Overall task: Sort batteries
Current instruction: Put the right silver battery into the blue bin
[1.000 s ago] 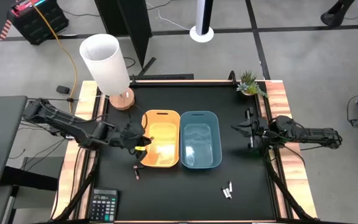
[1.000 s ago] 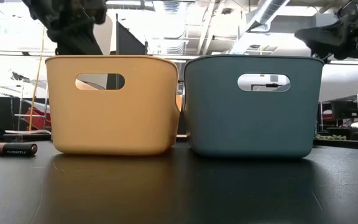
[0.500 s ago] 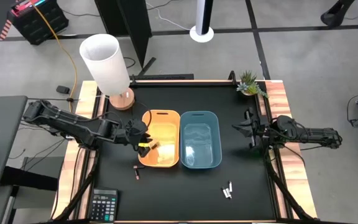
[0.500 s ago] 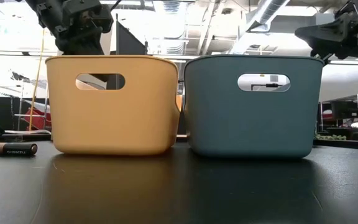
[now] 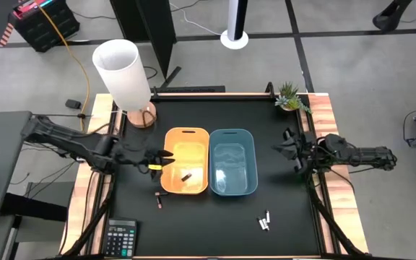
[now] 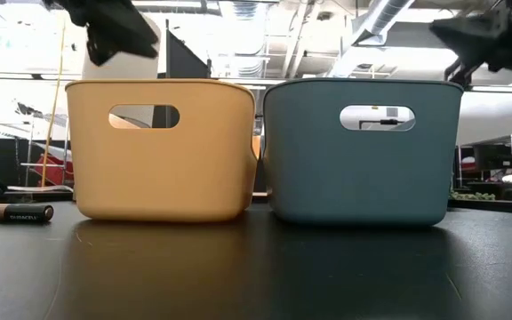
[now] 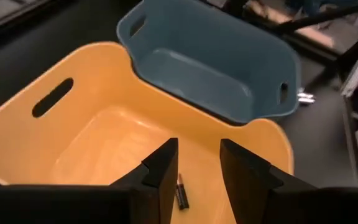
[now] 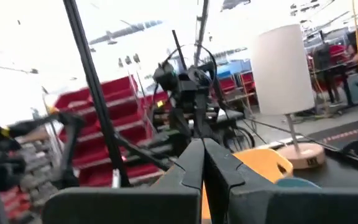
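Observation:
My left gripper point(image 5: 162, 160) hangs open and empty above the left rim of the yellow bin point(image 5: 186, 141); in the left wrist view point(image 7: 199, 167) its fingers stand apart over the bin. A dark battery point(image 7: 181, 191) lies on the yellow bin's floor point(image 5: 187, 175). Another dark battery point(image 5: 159, 201) lies on the table near the bin's front left corner and also shows in the low view point(image 6: 20, 213). Some silvery batteries point(image 5: 264, 221) lie on the table at the front right. My right gripper point(image 5: 286, 151) waits shut and empty, right of the blue bin point(image 5: 232, 162).
A white lamp point(image 5: 125, 76) stands at the far left corner and a small plant point(image 5: 291, 97) at the far right corner. A grey calculator point(image 5: 119, 238) lies at the near left edge. The two bins stand side by side mid-table.
My left gripper reached over the yellow bin, then drew back toward the table's left edge and rose. A dark battery now lies on the yellow bin's floor, where none showed before.

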Robot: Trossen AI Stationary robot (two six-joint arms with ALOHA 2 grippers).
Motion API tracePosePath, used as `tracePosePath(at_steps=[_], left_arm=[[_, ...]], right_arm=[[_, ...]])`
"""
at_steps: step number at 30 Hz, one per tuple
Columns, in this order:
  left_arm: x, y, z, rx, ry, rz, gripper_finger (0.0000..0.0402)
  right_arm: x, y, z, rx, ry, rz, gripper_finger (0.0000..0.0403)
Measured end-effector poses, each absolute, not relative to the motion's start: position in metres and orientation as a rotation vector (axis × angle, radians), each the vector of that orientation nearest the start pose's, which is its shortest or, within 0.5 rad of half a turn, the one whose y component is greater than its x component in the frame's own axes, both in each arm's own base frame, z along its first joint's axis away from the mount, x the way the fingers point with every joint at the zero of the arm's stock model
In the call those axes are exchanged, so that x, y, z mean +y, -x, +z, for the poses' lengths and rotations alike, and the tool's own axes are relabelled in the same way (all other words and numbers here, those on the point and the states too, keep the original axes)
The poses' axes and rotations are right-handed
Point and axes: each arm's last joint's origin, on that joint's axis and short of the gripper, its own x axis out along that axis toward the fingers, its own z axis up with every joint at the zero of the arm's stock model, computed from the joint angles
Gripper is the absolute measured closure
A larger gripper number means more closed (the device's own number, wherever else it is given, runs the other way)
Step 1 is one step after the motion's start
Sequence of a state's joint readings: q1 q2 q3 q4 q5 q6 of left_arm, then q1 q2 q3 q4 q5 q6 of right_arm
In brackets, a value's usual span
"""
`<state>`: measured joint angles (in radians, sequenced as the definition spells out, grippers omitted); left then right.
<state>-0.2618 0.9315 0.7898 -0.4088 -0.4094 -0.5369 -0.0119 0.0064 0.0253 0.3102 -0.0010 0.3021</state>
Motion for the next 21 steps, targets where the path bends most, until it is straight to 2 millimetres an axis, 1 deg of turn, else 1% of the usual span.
tracePosePath(at_steps=[2, 4, 6, 8, 10, 12, 16, 18, 21], left_arm=[[-0.043, -0.184, 0.295, 0.437, 0.325, 0.277, 0.0291], [-0.048, -0.179, 0.299, 0.406, 0.294, 0.274, 0.0293], [-0.052, -0.175, 0.302, 0.381, 0.263, 0.284, 0.0294], [-0.056, -0.171, 0.303, 0.361, 0.241, 0.301, 0.0294], [-0.060, -0.169, 0.304, 0.343, 0.224, 0.320, 0.0294], [-0.064, -0.167, 0.304, 0.328, 0.214, 0.337, 0.0294], [-0.074, -0.166, 0.302, 0.308, 0.204, 0.363, 0.0294], [-0.078, -0.166, 0.301, 0.300, 0.200, 0.370, 0.0294], [-0.086, -0.167, 0.298, 0.291, 0.199, 0.372, 0.0294]], right_arm=[[0.000, -0.089, 0.210, -0.343, -0.321, 0.071, 0.0372], [0.002, -0.086, 0.225, -0.363, -0.326, 0.119, 0.0364], [0.004, -0.083, 0.244, -0.369, -0.304, 0.158, 0.0347], [0.006, -0.084, 0.260, -0.318, -0.267, 0.175, 0.0325], [0.010, -0.088, 0.274, -0.209, -0.231, 0.190, 0.0296], [0.014, -0.096, 0.283, -0.054, -0.213, 0.208, 0.0265], [0.026, -0.116, 0.293, 0.282, -0.208, 0.219, 0.0208], [0.035, -0.127, 0.295, 0.420, -0.206, 0.195, 0.0192], [0.052, -0.138, 0.293, 0.607, -0.175, 0.137, 0.0184]])
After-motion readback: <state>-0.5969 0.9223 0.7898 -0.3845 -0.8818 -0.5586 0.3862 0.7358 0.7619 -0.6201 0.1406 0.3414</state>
